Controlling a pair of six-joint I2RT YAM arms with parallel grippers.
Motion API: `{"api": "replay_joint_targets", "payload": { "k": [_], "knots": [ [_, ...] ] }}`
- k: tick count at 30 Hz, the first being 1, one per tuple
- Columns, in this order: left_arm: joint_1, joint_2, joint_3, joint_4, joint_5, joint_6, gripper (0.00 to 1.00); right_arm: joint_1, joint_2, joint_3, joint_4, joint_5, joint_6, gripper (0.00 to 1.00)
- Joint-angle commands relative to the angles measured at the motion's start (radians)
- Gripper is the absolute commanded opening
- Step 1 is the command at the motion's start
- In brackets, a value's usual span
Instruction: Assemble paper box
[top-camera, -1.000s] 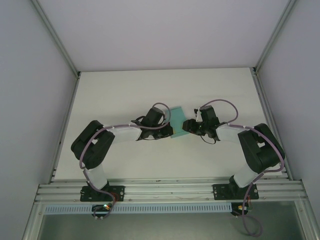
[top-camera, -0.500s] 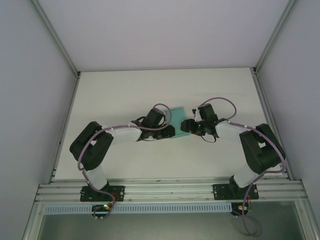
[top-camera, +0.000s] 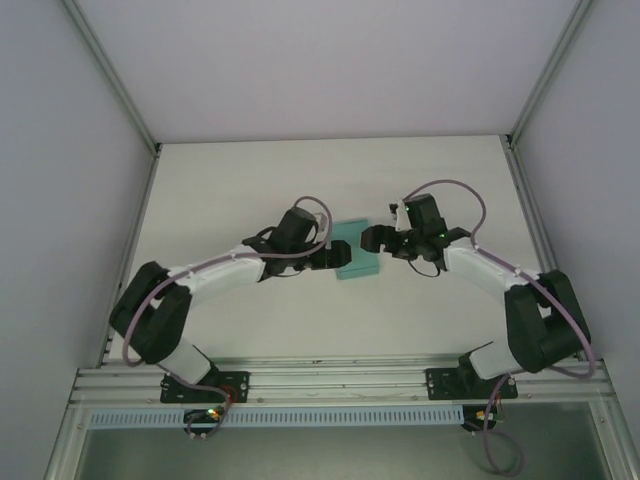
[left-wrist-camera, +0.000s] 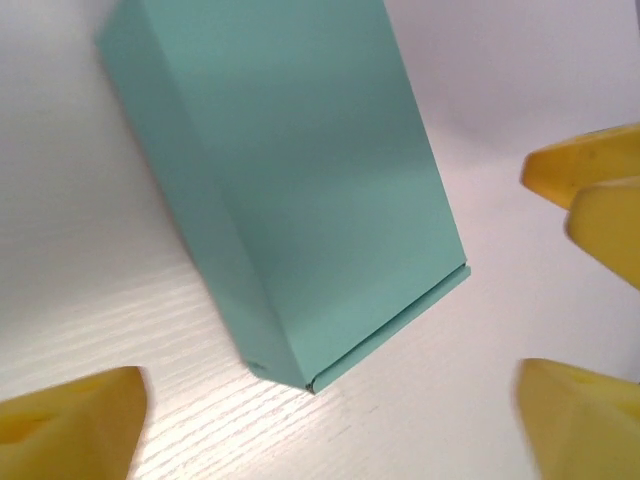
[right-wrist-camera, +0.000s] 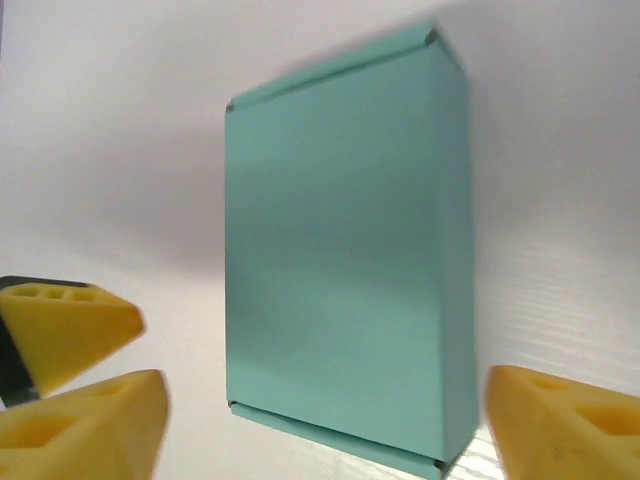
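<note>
From above, the closed paper box (top-camera: 358, 259) lies mid-table (top-camera: 230, 180), its left end partly covered by the left gripper (top-camera: 335, 256); the right gripper (top-camera: 370, 239) is beside its far corner. Left wrist: yellow fingers (left-wrist-camera: 70, 425) spread wide, clear of the box, whose far end is cut off. Right wrist: fingertips (right-wrist-camera: 560, 420) apart, bare table around the box.

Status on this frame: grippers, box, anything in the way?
Left gripper open, right gripper open, one each side of paper box, neither closed on it. Box folded shut, flat on table. No obstruction seen.
</note>
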Motion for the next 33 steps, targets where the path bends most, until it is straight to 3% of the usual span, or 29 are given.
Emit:
{"api": "replay_joint_targets", "payload": {
  "k": [1,5,8,12,16,19,23,26,28,29,31,33],
  "knots": [
    [0.058,-0.137,-0.009,-0.195,-0.182,0.096,1.00,-0.036,-0.120,-0.020,-0.068,0.119,-0.112,1.00],
    [0.221,-0.357,-0.062,-0.326,-0.548,0.208,1.00,-0.063,-0.286,-0.090,-0.065,0.396,-0.337,1.00],
    [0.400,-0.490,-0.192,-0.179,-0.738,0.368,1.00,-0.102,-0.375,-0.227,0.127,0.574,-0.440,1.00],
    [0.647,-0.496,-0.401,0.211,-0.628,0.529,1.00,-0.199,-0.364,-0.456,0.588,0.578,-0.435,1.00],
    [0.683,-0.359,-0.579,0.681,-0.619,0.675,1.00,-0.249,-0.201,-0.619,1.110,0.545,-0.487,1.00],
    [0.680,-0.236,-0.607,0.865,-0.564,0.732,1.00,-0.283,-0.056,-0.643,1.308,0.528,-0.449,1.00],
    [0.696,-0.150,-0.591,0.958,-0.462,0.750,1.00,-0.294,0.150,-0.579,1.406,0.448,-0.472,1.00],
    [0.782,0.072,-0.636,1.305,-0.382,0.718,1.00,-0.308,0.106,-0.424,1.036,0.373,-0.479,1.00],
    [0.814,-0.028,-0.598,1.048,-0.321,0.651,1.00,-0.313,0.112,-0.433,1.062,0.377,-0.471,1.00],
    [0.801,0.022,-0.596,1.140,-0.333,0.693,1.00,-0.313,0.114,-0.431,1.066,0.424,-0.452,1.00],
    [0.790,0.007,-0.583,1.084,-0.357,0.681,1.00,-0.311,0.111,-0.439,1.075,0.431,-0.453,1.00],
    [0.781,0.032,-0.587,1.141,-0.382,0.705,1.00,-0.312,0.117,-0.437,1.079,0.433,-0.455,1.00]
  ]
}}
